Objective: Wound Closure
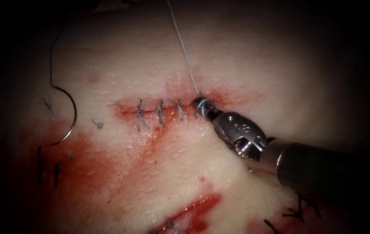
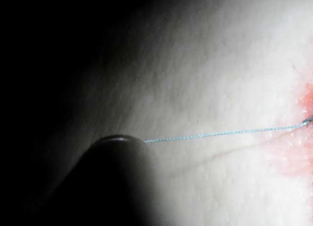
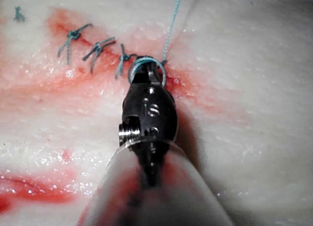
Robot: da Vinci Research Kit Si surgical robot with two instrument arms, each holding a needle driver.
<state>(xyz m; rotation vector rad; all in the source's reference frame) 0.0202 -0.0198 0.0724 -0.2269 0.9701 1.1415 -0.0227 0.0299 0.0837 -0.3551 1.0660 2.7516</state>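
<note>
Needle (image 1: 65, 113): lies free on the tissue (image 1: 254, 56), well left of the cut; curve open to the left; not in the tissue, held by neither tool.
Cut thread ends (image 1: 48, 108): small scraps beside the needle.
Cut (image 1: 150, 113): short, reddened, crossed by three tied stitches (image 1: 159, 112); red fluid (image 1: 89, 169) spreads below and to its left.
Thread (image 1: 185, 56): one taut strand from the cut's right end up out of the endoscope view; a loop of it wraps the right pincer's tip.
Left pincer (image 2: 115, 138): dark tip with the taut thread (image 2: 220, 133) running from it to the cut; probably holding that strand; cannot tell its jaws.
Right pincer (image 1: 202, 106): tip at the cut's right end, at the fourth stitch site, touching or just above the tissue; jaws look closed or nearly so inside the loop (image 3: 145, 69); cannot tell whether they pinch a thread tail.
Risk: the loop may slide off the tip if the strand slackens, leaving the knot unformed.
Risk: too hard a pull on the taut strand could tear the cut's edge or snap the thread.
Risk: the loose needle could snag trailing thread.
</note>
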